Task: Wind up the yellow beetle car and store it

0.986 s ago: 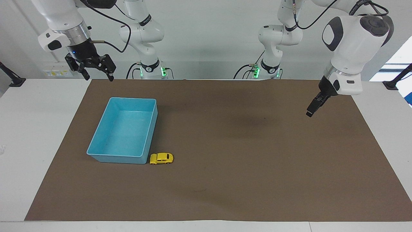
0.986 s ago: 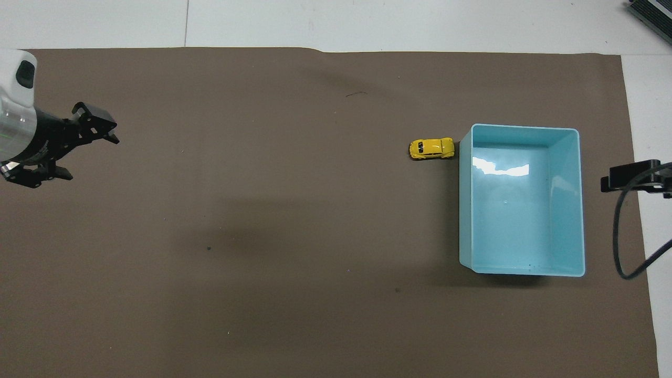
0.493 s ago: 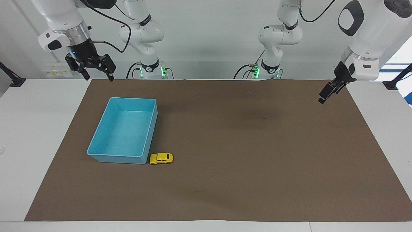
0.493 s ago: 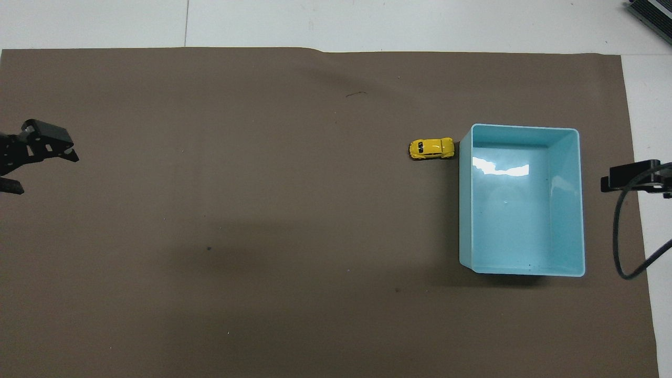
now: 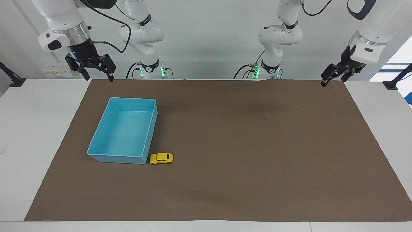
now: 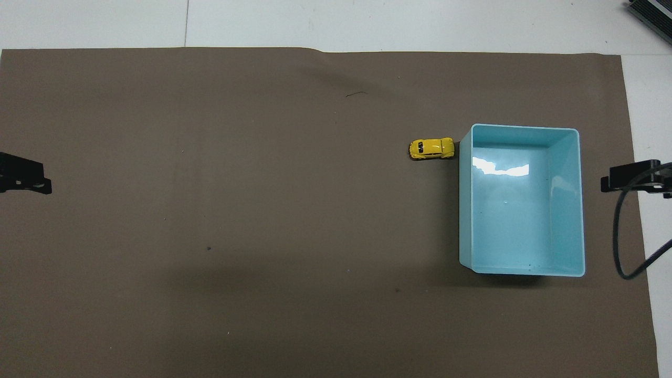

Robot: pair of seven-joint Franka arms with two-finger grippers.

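The left gripper (image 5: 333,77) is seen at the upper right of the facing view, held in the air over the mat's corner at the left arm's end of the table; nothing is held by it, and whether its fingers are parted cannot be told. In the overhead view only a dark tip of it (image 6: 23,179) is caught at the left edge of the frame. The right gripper (image 5: 96,72) is found at the upper left of the facing view, raised above the edge of the brown mat (image 5: 244,141), its fingers spread apart and gripping nothing; in the overhead view one black part of it (image 6: 632,176) shows at the right edge, just outside the bin.

The light-blue bin (image 5: 98,157) is placed on the mat in the left half of the facing view, toward the right arm's end of the table, and its inside is bare. The yellow beetle car (image 5: 161,158) is set on its wheels on the mat just beside the bin's corner that lies farthest from the robots; in the overhead view it (image 6: 431,148) is seen right of centre, next to the bin's (image 6: 581,210) upper left corner. Both grippers are well apart from the car.
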